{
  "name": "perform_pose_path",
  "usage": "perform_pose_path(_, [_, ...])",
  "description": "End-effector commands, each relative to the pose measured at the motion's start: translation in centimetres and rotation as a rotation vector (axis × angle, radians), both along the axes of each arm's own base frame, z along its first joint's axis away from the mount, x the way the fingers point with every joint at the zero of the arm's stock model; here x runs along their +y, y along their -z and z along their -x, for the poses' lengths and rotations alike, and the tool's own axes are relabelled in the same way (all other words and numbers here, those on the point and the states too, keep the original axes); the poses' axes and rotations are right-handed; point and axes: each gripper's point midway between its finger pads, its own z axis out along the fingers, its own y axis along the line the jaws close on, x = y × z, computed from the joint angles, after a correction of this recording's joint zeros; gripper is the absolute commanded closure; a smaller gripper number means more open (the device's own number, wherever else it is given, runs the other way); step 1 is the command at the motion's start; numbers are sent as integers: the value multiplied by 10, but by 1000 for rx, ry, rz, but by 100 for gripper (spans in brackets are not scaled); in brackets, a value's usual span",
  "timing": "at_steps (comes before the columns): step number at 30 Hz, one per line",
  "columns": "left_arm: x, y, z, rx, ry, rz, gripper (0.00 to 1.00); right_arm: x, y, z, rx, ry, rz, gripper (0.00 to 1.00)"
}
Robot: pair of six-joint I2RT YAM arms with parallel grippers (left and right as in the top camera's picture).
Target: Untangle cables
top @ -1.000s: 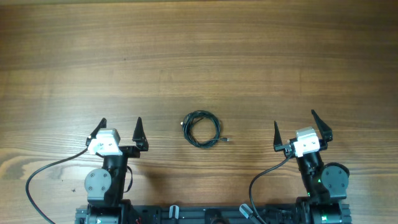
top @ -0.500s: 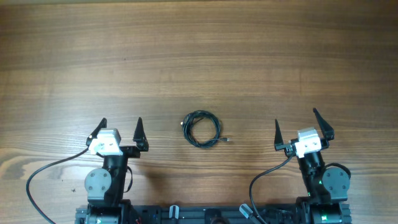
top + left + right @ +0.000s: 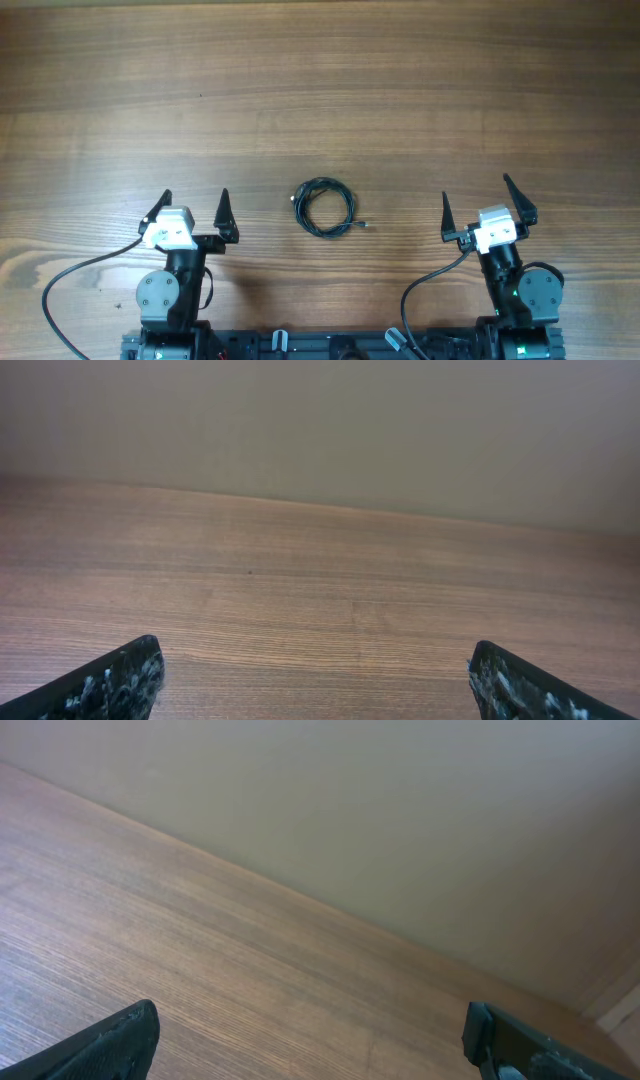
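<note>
Overhead view: thin black cables (image 3: pixel 323 207), wound in one small coil, lie on brown wooden bench (image 3: pixel 320 90) between both arms, touching neither; small plug end (image 3: pixel 365 224) trails to coil's right; left jaws spread wide, grasping nothing; right jaws likewise released; wrist views show wood grain and beige wall (image 3: pixel 320 430) beyond dark fingertips (image 3: pixel 120 680).

Wooden table (image 3: pixel 400 80) carries cables (image 3: pixel 322 184), apparently one tangled coil
</note>
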Motion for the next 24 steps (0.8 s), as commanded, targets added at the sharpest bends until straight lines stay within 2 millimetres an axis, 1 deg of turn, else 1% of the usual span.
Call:
perform_pose_path(1, [-2,3,0,9,14,-19,0,2,0,0,1,-10,-3,0])
perform_pose_path(24, [-2,2,0,6,17,-8,0,4,-1,0,-5,-19,13,0])
